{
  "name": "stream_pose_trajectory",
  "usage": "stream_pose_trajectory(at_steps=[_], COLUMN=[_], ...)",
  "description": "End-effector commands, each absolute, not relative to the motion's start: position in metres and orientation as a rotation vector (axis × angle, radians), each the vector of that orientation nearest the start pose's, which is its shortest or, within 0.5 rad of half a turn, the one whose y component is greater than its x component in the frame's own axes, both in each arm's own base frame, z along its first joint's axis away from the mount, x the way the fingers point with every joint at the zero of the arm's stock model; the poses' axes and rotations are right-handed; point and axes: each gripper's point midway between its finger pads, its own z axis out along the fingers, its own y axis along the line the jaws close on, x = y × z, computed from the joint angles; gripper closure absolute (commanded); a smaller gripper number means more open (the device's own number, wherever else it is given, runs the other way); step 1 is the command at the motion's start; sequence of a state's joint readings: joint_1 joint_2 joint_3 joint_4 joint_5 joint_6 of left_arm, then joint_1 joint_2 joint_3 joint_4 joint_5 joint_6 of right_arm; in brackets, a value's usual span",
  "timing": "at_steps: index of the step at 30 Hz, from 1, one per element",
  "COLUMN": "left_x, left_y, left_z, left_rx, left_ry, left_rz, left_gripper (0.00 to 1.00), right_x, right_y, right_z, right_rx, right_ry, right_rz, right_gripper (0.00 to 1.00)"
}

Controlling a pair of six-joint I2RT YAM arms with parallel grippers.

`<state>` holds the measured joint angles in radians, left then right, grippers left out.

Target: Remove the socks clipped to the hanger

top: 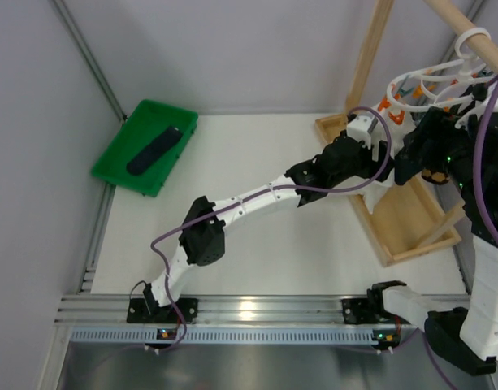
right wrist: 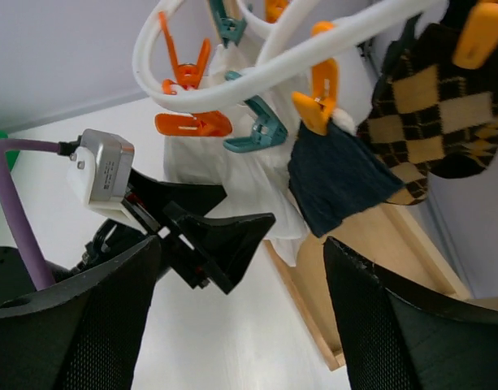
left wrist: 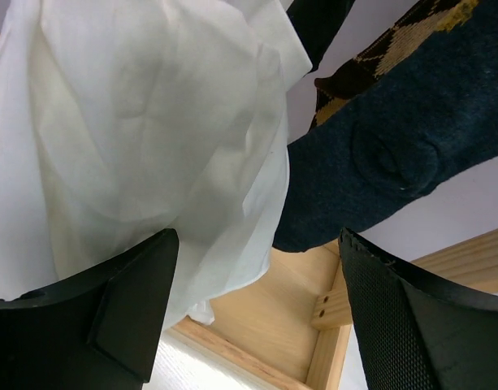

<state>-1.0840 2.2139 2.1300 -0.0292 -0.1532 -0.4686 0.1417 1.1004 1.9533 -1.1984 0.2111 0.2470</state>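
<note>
While left tool (left wrist: 257, 244), right tool (right wrist: 242, 248) gape empty, hanger (right wrist: 370, 26) shows two: navy sock (right wrist: 334, 179), argyle sock (right wrist: 427, 122); third sock (top: 153, 150) in tray (top: 119, 158).

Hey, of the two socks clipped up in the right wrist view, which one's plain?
The dark navy sock under the orange clip on the hanger. The argyle sock to its right is checked in tan and black.
</note>
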Motion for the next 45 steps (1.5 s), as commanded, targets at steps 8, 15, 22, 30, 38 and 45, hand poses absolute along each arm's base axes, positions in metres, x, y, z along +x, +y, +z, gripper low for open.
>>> stream_pose_trajectory(at_steps=[8, 15, 22, 30, 38, 45], left_x=[0.358, 0.385, 0.397, 0.396, 0.39, 0.386], left_y=[-0.581, -0.557, -0.548, -0.541, -0.533, -0.531], left_z=[0.343, 0.343, 0.349, 0.345, 0.346, 0.343], left_rx=[0.365, 0.343, 0.346, 0.374, 0.421, 0.455], left_ry=[1.605, 1.618, 1.605, 1.618, 1.626, 1.644], left_rz=[-0.996, -0.984, -0.985, -0.99, -0.995, -0.985], left_gripper=[0.16, 0.16, 0.16, 0.15, 0.15, 0.15], right_x=[0.224, 0.244, 0.259, 0.284, 0.304, 0.319], right_y=[-0.031, -0.047, -0.052, -0.051, -0.047, -0.056], right_z=[0.432, 0.418, 0.398, 0.388, 0.373, 0.368], right_rx=[0.419, 0.475, 0.495, 0.474, 0.406, 0.376], right_ry=[1.887, 1.887, 1.896, 1.832, 1.746, 1.731], right_rz=[-0.133, -0.268, -0.321, -0.3, -0.249, -0.281], right_gripper=[0.24, 0.23, 0.23, 0.25, 0.26, 0.26])
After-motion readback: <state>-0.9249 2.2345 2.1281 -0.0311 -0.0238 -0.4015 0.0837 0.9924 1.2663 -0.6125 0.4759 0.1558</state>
